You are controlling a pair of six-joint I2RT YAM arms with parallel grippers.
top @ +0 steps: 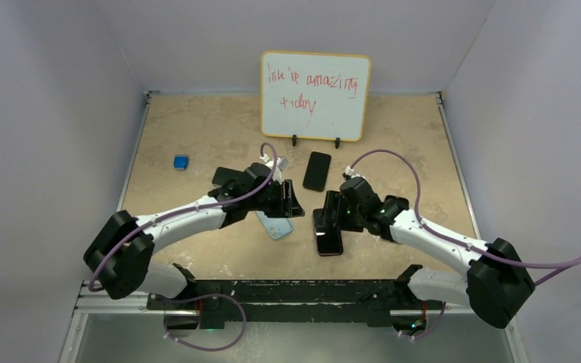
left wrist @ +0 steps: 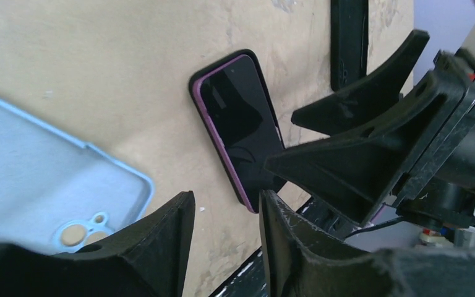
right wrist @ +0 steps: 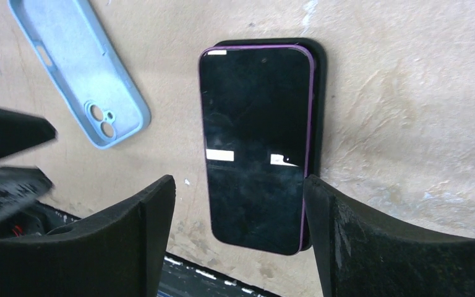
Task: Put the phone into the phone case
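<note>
The phone [right wrist: 253,148], black glass with a thin purplish-red rim, lies screen up on a black slab [right wrist: 319,111] near the table's front. My right gripper [right wrist: 238,185] is open just above its near end, one finger on each side, touching nothing. In the top view the phone [top: 328,242] sits below that gripper [top: 330,215]. The light blue phone case [top: 274,225] lies flat, hollow side up, left of the phone. My left gripper [left wrist: 226,198] hovers between the phone case [left wrist: 31,167] and the phone [left wrist: 238,124], jaws apart and empty.
An all-black phone [top: 317,170] lies behind the grippers. A small blue cube [top: 181,161] sits at the far left. A whiteboard [top: 315,94] stands at the back. Grey walls close three sides. The black mounting rail [top: 287,291] runs along the front edge.
</note>
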